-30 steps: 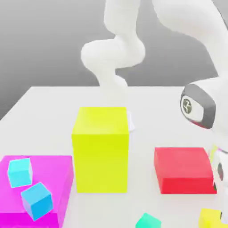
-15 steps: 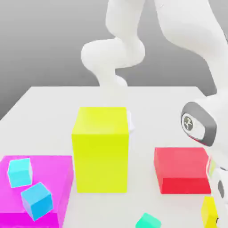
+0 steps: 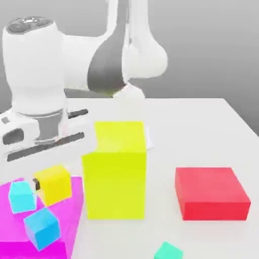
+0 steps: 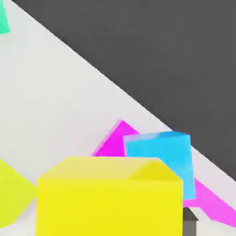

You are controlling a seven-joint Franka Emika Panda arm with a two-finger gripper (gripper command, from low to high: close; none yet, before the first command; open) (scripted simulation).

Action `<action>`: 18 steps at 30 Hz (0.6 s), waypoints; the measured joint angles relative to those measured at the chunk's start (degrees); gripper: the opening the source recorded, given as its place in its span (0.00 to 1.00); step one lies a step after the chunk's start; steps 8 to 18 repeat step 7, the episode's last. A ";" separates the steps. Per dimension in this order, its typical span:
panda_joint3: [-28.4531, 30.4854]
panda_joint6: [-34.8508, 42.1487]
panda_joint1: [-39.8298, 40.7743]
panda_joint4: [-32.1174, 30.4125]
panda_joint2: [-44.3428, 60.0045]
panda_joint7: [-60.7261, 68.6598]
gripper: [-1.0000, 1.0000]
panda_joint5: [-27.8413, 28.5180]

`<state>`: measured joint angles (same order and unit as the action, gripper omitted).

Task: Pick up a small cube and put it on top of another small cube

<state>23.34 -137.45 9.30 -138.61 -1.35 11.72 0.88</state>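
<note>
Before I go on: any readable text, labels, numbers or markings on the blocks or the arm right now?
None readable. The small yellow cube, the cyan cubes, the tall yellow block, the red block and the magenta slab are plain; the arm shows no lettering.

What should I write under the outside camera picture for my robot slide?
The robot's hand carries a small yellow cube over two cyan cubes on a magenta block.

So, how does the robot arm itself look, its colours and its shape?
The arm is glossy white, built of thick rounded segments with dark grey patches at the joints. Its wrist section is a fat white cylinder with a grey cap on top and a metallic ring below. The hand under it is a flat white block with dark slots. No cables or lettering show.
</note>
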 joint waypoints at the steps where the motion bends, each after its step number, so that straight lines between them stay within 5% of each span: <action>1: -0.31 -1.21 3.01 -0.57 0.82 0.77 0.00 -0.85; 3: -3.37 -4.53 7.37 -1.61 3.32 1.93 0.00 -2.28; 4: -4.76 -5.81 4.52 -1.97 4.30 2.22 1.00 -2.63; 18: -4.76 -5.81 4.24 -1.97 4.30 2.22 1.00 -2.63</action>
